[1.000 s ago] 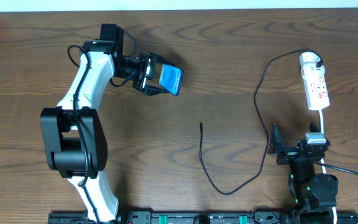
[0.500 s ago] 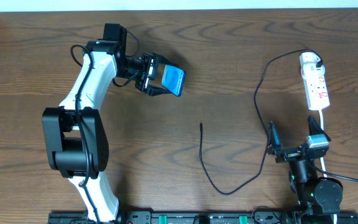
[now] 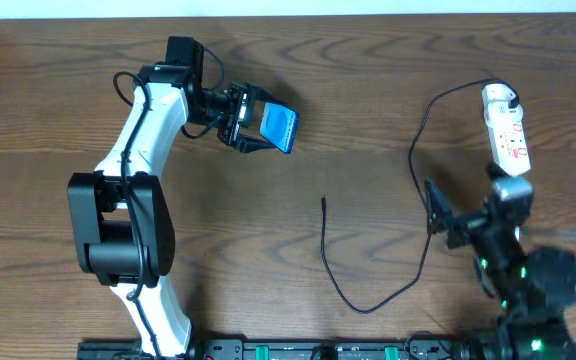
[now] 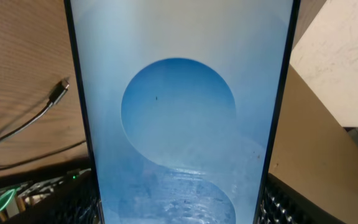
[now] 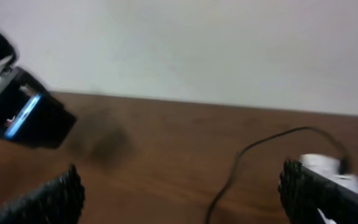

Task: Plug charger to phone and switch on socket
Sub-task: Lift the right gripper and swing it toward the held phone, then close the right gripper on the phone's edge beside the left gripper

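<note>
My left gripper (image 3: 253, 128) is shut on the phone (image 3: 279, 128) and holds it above the far left-centre of the table. The blue screen fills the left wrist view (image 4: 179, 112), between the fingers (image 4: 179, 208). The charger cable (image 3: 340, 288) lies on the table, its plug tip (image 3: 325, 201) free; the tip also shows in the left wrist view (image 4: 59, 92). The cable runs up to a white adapter (image 3: 498, 96) on the socket strip (image 3: 511, 145). My right gripper (image 3: 466, 208) is open and empty, just below the strip; its view (image 5: 185, 199) shows the cable (image 5: 238, 163) and the adapter (image 5: 322, 165), blurred.
The wooden table (image 3: 368, 60) ends at a white wall along the far edge. The left arm's white links (image 3: 133, 150) stand over the left side. The left gripper with the phone shows in the right wrist view (image 5: 17, 115).
The right arm has risen and moved away from the front edge toward the socket strip, gripper still open. The left arm with the phone has barely moved.
</note>
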`<state>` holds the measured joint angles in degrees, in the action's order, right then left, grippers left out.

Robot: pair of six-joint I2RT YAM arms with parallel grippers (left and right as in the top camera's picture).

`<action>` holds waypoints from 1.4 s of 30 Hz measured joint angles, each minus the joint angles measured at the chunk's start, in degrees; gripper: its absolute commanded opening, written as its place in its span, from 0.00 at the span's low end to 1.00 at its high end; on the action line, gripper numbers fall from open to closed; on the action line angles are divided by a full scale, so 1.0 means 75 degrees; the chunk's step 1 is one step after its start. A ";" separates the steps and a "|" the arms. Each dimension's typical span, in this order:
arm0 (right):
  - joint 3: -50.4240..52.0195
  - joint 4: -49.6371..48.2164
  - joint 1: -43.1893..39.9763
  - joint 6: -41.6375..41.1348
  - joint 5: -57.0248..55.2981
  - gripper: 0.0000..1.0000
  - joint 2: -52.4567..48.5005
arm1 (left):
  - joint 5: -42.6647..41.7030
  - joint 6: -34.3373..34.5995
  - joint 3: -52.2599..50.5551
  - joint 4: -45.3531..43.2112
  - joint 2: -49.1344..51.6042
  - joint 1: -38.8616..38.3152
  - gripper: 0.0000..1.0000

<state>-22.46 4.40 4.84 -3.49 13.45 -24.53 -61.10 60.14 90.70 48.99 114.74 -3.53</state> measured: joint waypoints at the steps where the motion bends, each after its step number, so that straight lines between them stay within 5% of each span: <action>1: -0.0504 0.0259 0.0000 -0.0003 0.0338 0.99 -0.0688 | 0.0000 0.0000 0.0000 0.0003 0.0000 0.0000 0.07; 11: -0.4234 0.3354 0.0003 -0.0507 0.2879 0.99 -0.5249 | 0.0388 0.0006 0.0000 0.0003 0.0000 0.0000 0.07; 20: -0.4841 0.2139 0.0082 -0.1696 0.5537 0.99 -0.7769 | 0.0863 0.0137 0.0000 -0.0006 0.0000 -0.0102 0.07; 42: -0.4841 0.0580 0.1743 -0.3261 0.5438 0.95 -0.9055 | 0.2623 0.0793 0.0000 -0.0213 0.0000 -0.0458 0.07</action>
<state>-58.76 8.75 17.91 -27.94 54.24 -92.44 -41.43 66.08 90.70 47.40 114.74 -6.96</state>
